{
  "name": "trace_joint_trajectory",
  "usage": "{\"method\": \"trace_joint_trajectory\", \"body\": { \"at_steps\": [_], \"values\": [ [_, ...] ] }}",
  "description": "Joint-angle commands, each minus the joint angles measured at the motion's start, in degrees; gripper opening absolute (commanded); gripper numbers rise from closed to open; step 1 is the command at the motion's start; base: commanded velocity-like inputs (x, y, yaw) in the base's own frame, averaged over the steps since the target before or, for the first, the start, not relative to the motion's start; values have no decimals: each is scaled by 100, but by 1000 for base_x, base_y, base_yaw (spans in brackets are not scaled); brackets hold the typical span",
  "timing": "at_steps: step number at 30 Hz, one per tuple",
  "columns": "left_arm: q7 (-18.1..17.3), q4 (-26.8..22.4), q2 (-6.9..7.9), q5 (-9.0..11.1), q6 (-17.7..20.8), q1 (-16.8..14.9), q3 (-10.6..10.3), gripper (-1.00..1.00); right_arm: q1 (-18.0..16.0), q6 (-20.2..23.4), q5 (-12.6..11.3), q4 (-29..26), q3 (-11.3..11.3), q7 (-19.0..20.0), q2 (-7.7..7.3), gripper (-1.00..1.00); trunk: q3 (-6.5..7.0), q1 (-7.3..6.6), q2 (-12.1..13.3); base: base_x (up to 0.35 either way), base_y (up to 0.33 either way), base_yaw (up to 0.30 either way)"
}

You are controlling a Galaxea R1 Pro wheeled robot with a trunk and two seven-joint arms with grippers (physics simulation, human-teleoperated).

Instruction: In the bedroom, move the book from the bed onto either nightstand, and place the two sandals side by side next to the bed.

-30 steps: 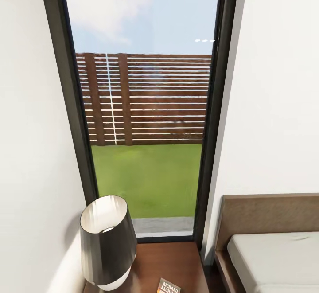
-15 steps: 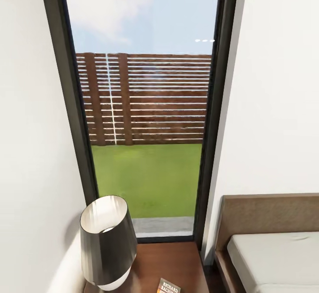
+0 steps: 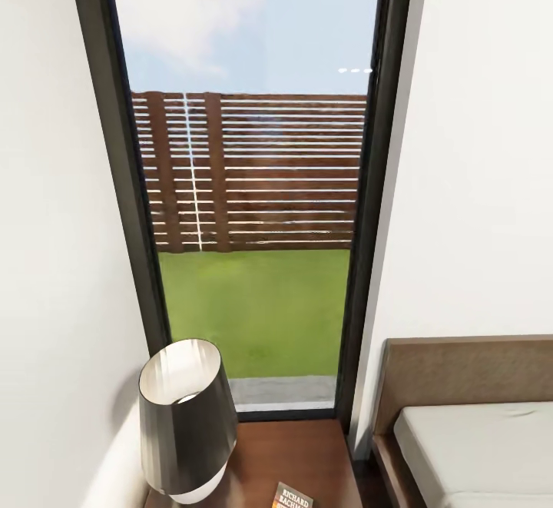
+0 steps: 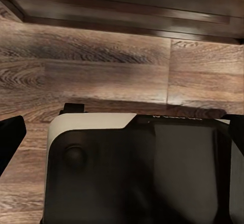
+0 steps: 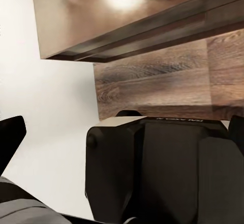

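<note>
Judging from how things lie, the book step is done: the book [image 3: 293, 497] is seen lying flat on the nightstand [image 3: 299, 446], at the bottom edge of the head view, just beside the lamp [image 3: 187, 418] and apart from it. Part of its cover is cut off by the frame. The bed [image 3: 476, 446] stands to the right of the nightstand, its mattress bare where it can be seen. A tall window [image 3: 253, 185] rises behind the nightstand, with grass and a slatted fence outside.

What remains, it is judged, is the sandal step. The sandals must be looked for first, so the head and base will likely have to be turned down and away from the window toward the floor by the bed.

In the left wrist view, plank floor [image 4: 101, 76] and a dark wooden edge are seen beyond the arm's own body. The left pincer [image 4: 122, 132] appears spread wide, a dark fingertip at each side edge and nothing between them. In the right wrist view, the right pincer [image 5: 122, 132] looks likewise wide and empty, though its fingers are largely cut off; the nightstand top is seen from the side, with a corner of what is probably the book on it.

No drawer is seen open; what the nightstand holds inside cannot be told.
</note>
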Motion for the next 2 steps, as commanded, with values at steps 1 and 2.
{"method": "trace_joint_trajectory", "body": {
  "at_steps": [1, 2],
  "values": [
    [-30, 8, 1, 54, -13, -5, -13, 100, -10, -6, -52, 20, 38, 29, 1, 100, -9, 1, -7, 0, 0, 0],
    [-30, 8, 1, 54, -13, -5, -13, 100, -10, -6, -52, 20, 38, 28, 2, 100, -9, 1, -7, 0, 0, 0]
  ]
}}
